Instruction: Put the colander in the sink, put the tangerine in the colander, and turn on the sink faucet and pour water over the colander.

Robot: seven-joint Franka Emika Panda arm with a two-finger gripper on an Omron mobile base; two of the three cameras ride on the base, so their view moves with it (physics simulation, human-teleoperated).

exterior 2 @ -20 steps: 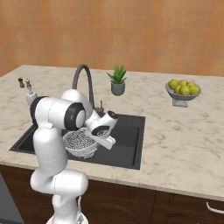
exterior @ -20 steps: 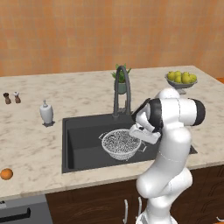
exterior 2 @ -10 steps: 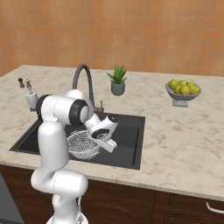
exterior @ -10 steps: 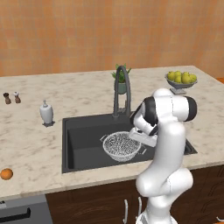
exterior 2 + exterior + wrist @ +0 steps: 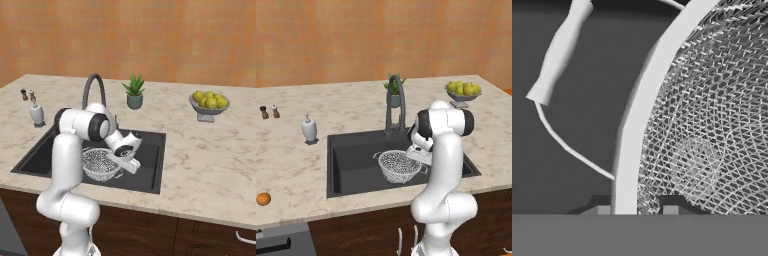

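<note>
While the white robot arm bends down over the sink, its small dark two-finger pincer (image 5: 635,210) sits at the edge of the round white-grey speckled mesh colander (image 5: 398,166). One dark fingertip (image 5: 602,210) is outside the thick white rim and the other is inside it, so the rim runs up between them. The outside tip looks right against the rim, and the inside tip seems to have a little space. I cannot tell if the pincer is squeezing the rim or has let go.

The big dark grey rectangle sink (image 5: 351,160) is cut into a pale speckled stone counter (image 5: 331,110). Behind the counter is an orange-brown wall. The tall dark grey faucet with the curved spout (image 5: 396,100) stands at the back of the sink. A small green plant in a grey pot (image 5: 134,92) is just behind it. A little white soap bottle (image 5: 309,128) stands left of the sink. A footed bowl of yellow-green fruit (image 5: 462,91) is far on the right.

The colander stands upright in the sink, near the middle of it. It has a wire loop handle with a white grip (image 5: 559,50). The small round orange tangerine (image 5: 263,199) lies on the counter, far left, well apart from the sink.
</note>
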